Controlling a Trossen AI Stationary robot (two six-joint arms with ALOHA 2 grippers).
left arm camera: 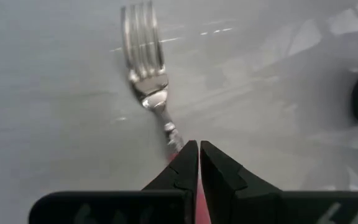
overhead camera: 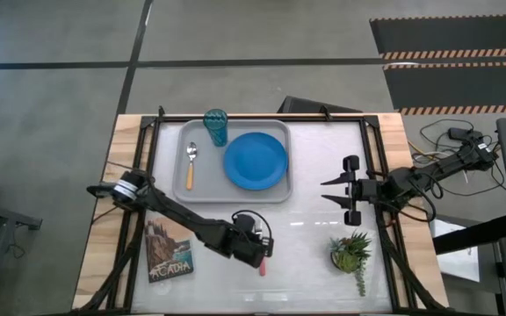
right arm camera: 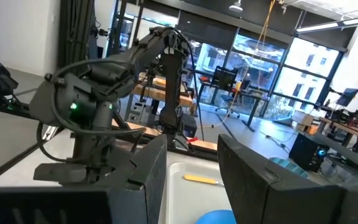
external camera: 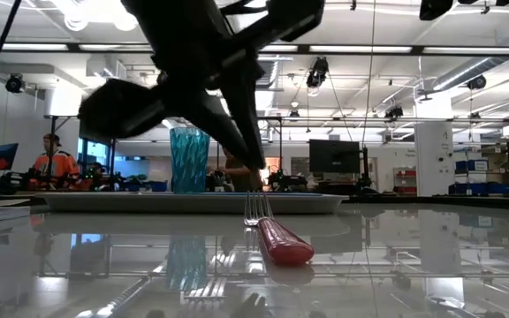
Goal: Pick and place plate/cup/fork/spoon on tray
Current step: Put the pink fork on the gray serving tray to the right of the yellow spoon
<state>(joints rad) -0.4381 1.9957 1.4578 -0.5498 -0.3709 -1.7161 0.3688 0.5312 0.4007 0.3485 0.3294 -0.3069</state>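
Note:
The fork lies on the white tabletop near the front middle, its pink-red handle [overhead camera: 263, 263] toward the near edge and its tines [left arm camera: 143, 37] toward the tray; it also shows in the low view [external camera: 277, 238]. My left gripper [left arm camera: 199, 149] is shut and stands just over the handle's tine end, and in the low view its fingertips [external camera: 256, 159] look clear of the fork. The grey tray [overhead camera: 181, 186] at the back holds the blue plate [overhead camera: 256, 161], the teal cup [overhead camera: 215, 126] and the orange-handled spoon [overhead camera: 191, 167]. My right gripper [overhead camera: 334, 191] is open and empty at the right.
A small potted plant [overhead camera: 351, 254] stands at the front right. A picture booklet [overhead camera: 169, 253] lies at the front left under my left arm. A person [external camera: 56, 163] shows in the room behind the table.

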